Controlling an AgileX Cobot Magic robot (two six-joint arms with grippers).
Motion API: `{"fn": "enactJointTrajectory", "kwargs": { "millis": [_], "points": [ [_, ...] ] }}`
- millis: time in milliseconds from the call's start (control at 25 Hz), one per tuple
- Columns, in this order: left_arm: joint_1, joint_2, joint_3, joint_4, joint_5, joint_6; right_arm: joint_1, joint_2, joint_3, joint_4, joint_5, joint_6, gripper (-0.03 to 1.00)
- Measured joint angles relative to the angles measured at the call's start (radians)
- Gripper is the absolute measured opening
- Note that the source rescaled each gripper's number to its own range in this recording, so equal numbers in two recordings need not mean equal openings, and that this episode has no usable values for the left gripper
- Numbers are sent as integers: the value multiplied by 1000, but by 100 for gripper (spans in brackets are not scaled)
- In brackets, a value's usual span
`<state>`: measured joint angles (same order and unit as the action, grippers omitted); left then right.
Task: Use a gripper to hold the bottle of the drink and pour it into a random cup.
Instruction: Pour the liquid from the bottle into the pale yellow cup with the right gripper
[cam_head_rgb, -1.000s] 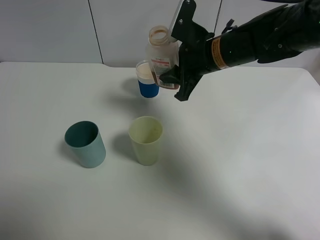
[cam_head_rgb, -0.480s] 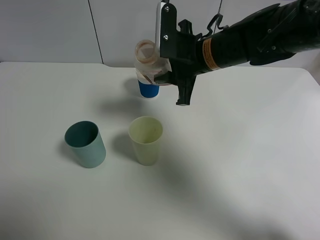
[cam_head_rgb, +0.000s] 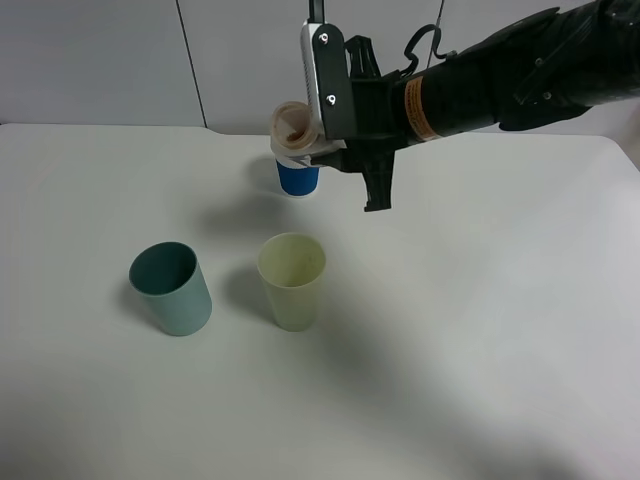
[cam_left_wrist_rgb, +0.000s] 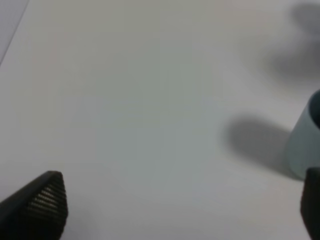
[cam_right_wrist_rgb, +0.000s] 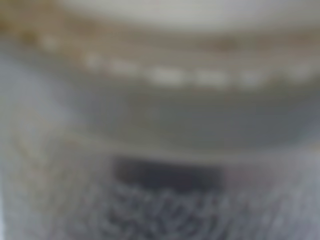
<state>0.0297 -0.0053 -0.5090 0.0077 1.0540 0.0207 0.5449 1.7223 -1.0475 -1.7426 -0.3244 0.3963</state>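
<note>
My right gripper (cam_head_rgb: 350, 135) is shut on the bottle (cam_head_rgb: 296, 128) and holds it in the air at the back of the table. The bottle is tipped almost onto its side, its open mouth pointing left and toward the camera. A little brown drink (cam_head_rgb: 291, 131) shows at the mouth. The bottle hangs above the white cup with a blue band (cam_head_rgb: 297, 178). The pale yellow-green cup (cam_head_rgb: 292, 281) stands upright, nearer the front and apart from the bottle. The right wrist view is filled by a blur of the bottle (cam_right_wrist_rgb: 160, 125). My left gripper (cam_left_wrist_rgb: 180, 202) is open and empty over bare table.
A teal tumbler (cam_head_rgb: 171, 288) stands upright to the left of the yellow-green cup; its side also shows in the left wrist view (cam_left_wrist_rgb: 305, 142). The white table (cam_head_rgb: 480, 330) runs to a pale wall at the back.
The right gripper has rolled and tipped the bottle from near upright to almost on its side, mouth swinging left. The cups have not moved.
</note>
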Motion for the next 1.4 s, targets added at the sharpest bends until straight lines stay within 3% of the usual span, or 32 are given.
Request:
{"fn": "enactJointTrajectory", "kwargs": {
  "millis": [720,1400],
  "points": [
    [0,0,0,0,0,0,102,0,0,1,211,-37,2],
    [0,0,0,0,0,0,117,0,0,1,235,-255,1]
  ]
}}
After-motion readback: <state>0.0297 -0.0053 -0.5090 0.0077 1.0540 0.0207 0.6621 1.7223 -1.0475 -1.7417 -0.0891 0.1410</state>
